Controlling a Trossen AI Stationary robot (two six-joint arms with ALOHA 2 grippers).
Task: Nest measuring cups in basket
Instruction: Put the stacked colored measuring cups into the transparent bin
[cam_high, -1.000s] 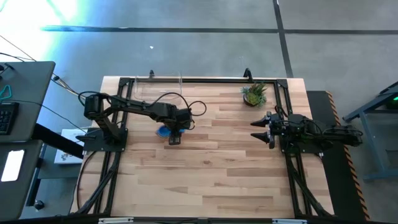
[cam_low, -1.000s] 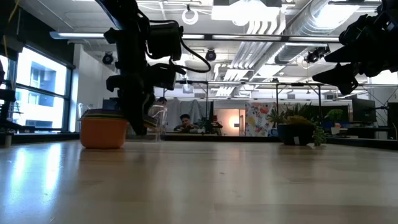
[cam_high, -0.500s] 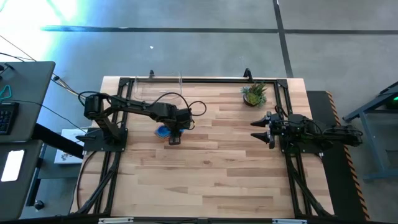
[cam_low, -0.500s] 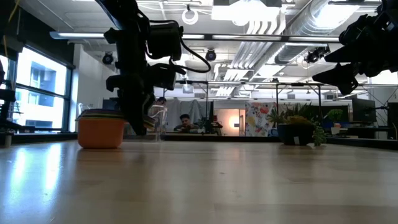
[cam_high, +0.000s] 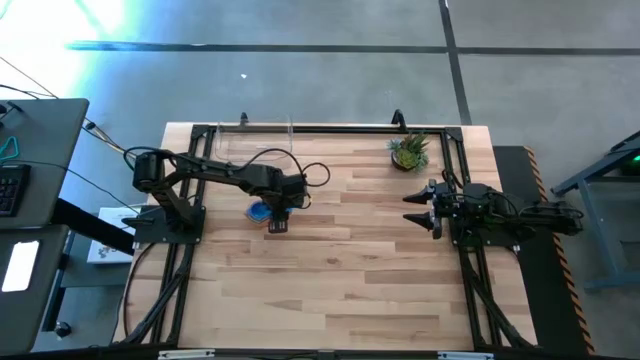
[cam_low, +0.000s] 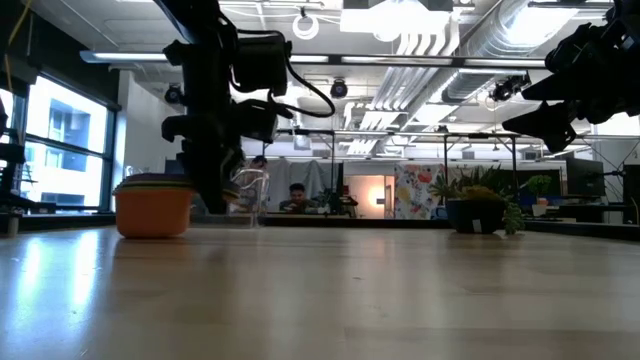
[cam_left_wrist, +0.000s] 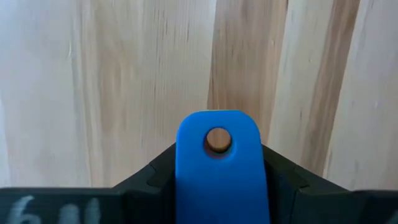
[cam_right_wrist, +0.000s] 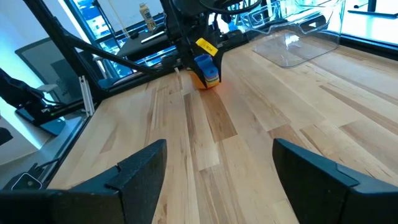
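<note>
On the left half of the pale wooden plank tabletop (cam_high: 340, 270), the left tool (cam_high: 279, 222) is closed on the flat blue plastic handle (cam_left_wrist: 219, 168) of the top cup in a nested stack of small plastic measuring cups (cam_low: 152, 205). In the left wrist view the handle runs straight out between the two dark fingers (cam_left_wrist: 149, 180), its long axis in line with the tool, and its rounded end with a round hanging hole sticks out past the fingertips over bare planks. From above, the blue cup (cam_high: 260, 211) shows just to the left of the tool's wrist, so the handle points from the stack toward the middle of the tabletop. The low view shows the stack standing upright on the tabletop, an orange cup outermost with thin coloured rims above it, touching the dark fingers that come down beside it. The right wrist view sees the same stack (cam_right_wrist: 207, 73) under the left arm, blue on top, orange at the base. The clear rectangular plastic basket (cam_high: 262, 148) sits at the far left of the tabletop, apart from the stack. The right tool (cam_high: 418, 207) hangs above the right side, fingers spread wide and empty, near a small potted green plant (cam_high: 409, 151).
</note>
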